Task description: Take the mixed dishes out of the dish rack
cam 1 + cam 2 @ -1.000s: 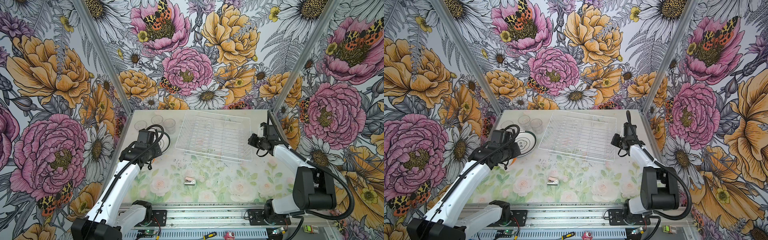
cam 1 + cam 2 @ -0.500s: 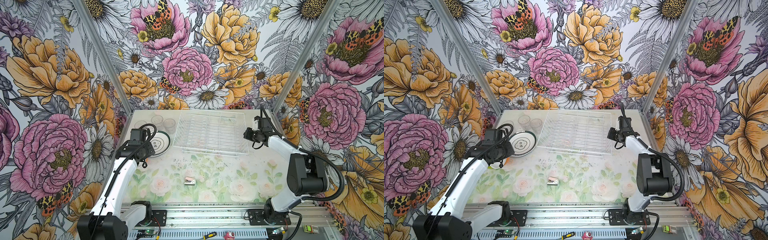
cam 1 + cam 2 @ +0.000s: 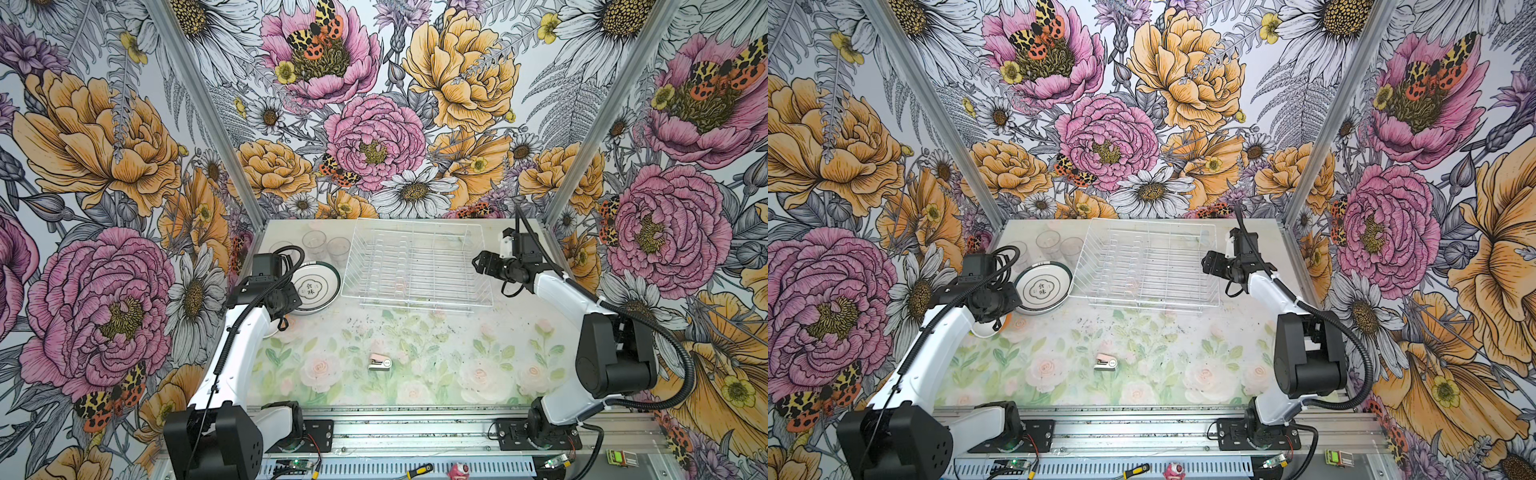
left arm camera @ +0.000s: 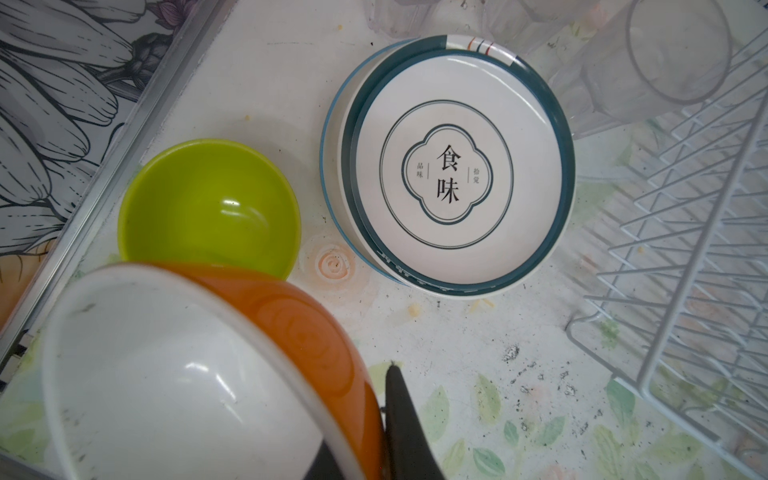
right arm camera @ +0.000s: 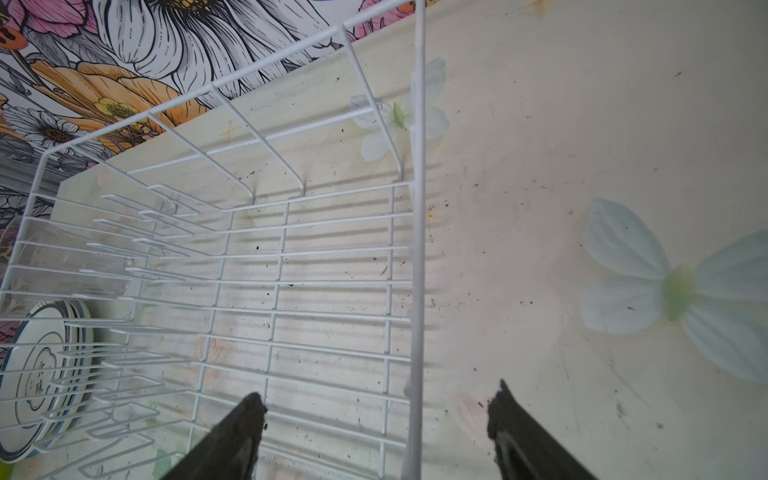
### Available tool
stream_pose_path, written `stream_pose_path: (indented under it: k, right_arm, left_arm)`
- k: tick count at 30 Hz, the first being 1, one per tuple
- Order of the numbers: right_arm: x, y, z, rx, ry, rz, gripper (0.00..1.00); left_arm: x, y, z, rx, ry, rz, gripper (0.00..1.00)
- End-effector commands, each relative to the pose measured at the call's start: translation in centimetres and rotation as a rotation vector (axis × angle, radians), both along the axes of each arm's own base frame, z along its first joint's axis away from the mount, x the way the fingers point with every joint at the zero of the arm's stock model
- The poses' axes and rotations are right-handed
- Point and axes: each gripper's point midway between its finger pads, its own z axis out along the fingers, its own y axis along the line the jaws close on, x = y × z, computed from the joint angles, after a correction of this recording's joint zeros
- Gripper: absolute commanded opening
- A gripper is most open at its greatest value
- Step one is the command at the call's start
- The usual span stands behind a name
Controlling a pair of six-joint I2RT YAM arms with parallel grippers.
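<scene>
**Q:** What is held by the left gripper (image 4: 380, 388)?

**A:** The small orange bowl (image 4: 299, 328) is clenched at its rim. One finger (image 4: 397, 399) is pressed against the orange outer wall; the other is inside the bowl. Whether the bowl rests on the tabletop (image 4: 478, 374) cannot be told.

**Q:** Where are the other dishes located?

**A:** The lime-green bowl (image 4: 208, 208) is seated upright on the tabletop, just beside the orange bowl and near the left wall. The stacked plates (image 3: 316, 286), topped by a teal-rimmed one, are laid between that bowl and the dish rack (image 3: 415, 272), just beside its left side. Three clear tumblers (image 3: 313, 242) are stood behind the plates, by the rack's far left corner. The rack is set at the far middle of the tabletop. A small pink-white stapler-like object (image 3: 379, 363) is seen well apart, in front of it.

**Q:** What is the state of the right gripper (image 5: 376, 411)?

**A:** The jaws are spread wide, astride the top wire of the rack's right side. The wire passes between the fingers (image 5: 249, 415) and is touched by neither. Nothing is grasped.
</scene>
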Motion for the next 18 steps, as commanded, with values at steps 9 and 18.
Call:
stream_pose_path:
  k: [9, 18]
  right_arm:
    - [-7.5, -0.4, 6.6, 0.080, -0.309, -0.093, 0.97]
    - [-12.3, 0.6, 7.3, 0.168, -0.385, -0.041, 0.97]
  left_arm:
    - [1.7, 4.3, 0.0, 0.124, 0.049, 0.086, 0.00]
    - [2.3, 7.1, -2.4, 0.231, 0.180, 0.125, 0.00]
